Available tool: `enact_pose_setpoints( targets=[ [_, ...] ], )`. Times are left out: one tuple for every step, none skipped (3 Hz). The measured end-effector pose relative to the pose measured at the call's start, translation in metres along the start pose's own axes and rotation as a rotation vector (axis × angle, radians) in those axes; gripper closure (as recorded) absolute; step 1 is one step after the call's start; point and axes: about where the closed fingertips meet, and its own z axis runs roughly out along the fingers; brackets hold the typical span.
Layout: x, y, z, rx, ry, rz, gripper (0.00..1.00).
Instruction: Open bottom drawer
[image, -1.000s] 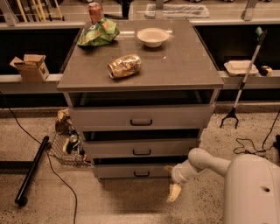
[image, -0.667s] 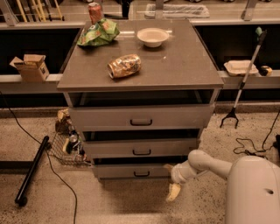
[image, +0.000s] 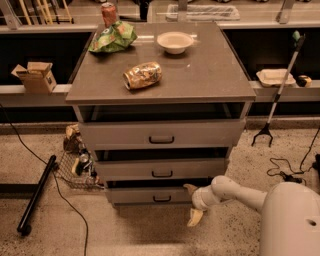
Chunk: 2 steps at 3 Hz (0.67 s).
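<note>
The bottom drawer (image: 145, 195) is the lowest grey front of the cabinet, with a small dark bar handle (image: 161, 198). It stands out a little from the cabinet, like the two drawers above it. My gripper (image: 192, 203) hangs at the end of the white arm (image: 235, 192), at the drawer's right end and to the right of the handle. Its two tan fingers are spread apart, one pointing up (image: 189, 188) and one down (image: 195, 217). It holds nothing.
The middle drawer (image: 161, 169) and top drawer (image: 161, 134) sit above. On the cabinet top (image: 210, 75) are a bowl (image: 175, 42), a crumpled green snack bag (image: 113, 37) and two cans (image: 108, 13). A wire basket (image: 75, 167), black pole (image: 37, 195) and cables lie on the floor at left.
The gripper has shifted slightly left toward the bottom drawer's right end. The drawers have not moved.
</note>
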Motion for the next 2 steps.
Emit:
enact_pose_setpoints(
  targets=[
    [-0.001, -0.011, 0.015, 0.024, 0.023, -0.06, 0.0],
    [0.0, -0.021, 0.029, 0.034, 0.044, -0.095, 0.0]
  ],
)
